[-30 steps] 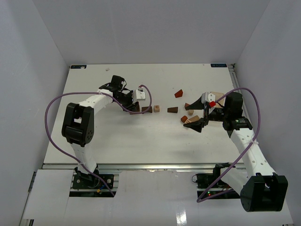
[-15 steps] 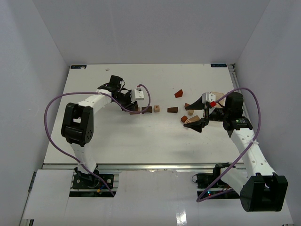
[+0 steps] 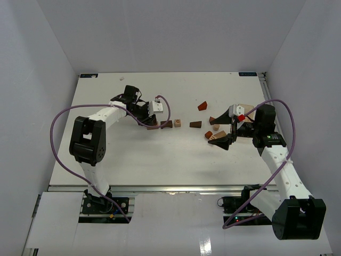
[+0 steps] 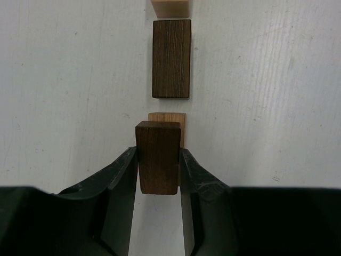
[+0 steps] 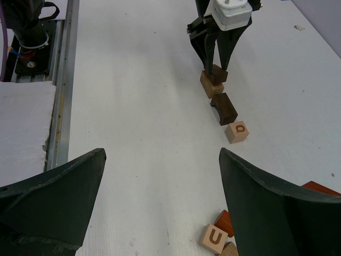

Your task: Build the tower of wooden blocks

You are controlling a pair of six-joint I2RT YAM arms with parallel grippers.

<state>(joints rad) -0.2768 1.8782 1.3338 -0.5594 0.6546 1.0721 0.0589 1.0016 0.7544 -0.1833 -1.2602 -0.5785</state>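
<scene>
Presently the wood block tower (image 5: 212, 80) amounts to two pieces at the left-centre of the table (image 3: 133, 154). A dark brown block (image 4: 157, 157), rectangular with fine straight grain, sits over a tan block (image 4: 169, 118) of paler, smoother wood, offset so that a strip of tan shows beyond it. The left gripper (image 4: 158, 160) grasps the dark brown block, its black fingers (image 4: 123, 176) pressed flat against the two long sides.

In line just beyond lie a dark arch block (image 5: 224, 108), apart from the stack, then a tan lettered cube (image 5: 237, 131) with a burnt-in character on its upper face.

Further right, a dark wedge (image 3: 195, 125) and a reddish-brown wedge (image 3: 202, 106) lie separately. A loose cluster (image 3: 214, 133) of tan and reddish pieces sits beside the right gripper (image 3: 227, 133), whose jaws stand spread wide with nothing between them. The table is white with a faintly ribbed texture.
</scene>
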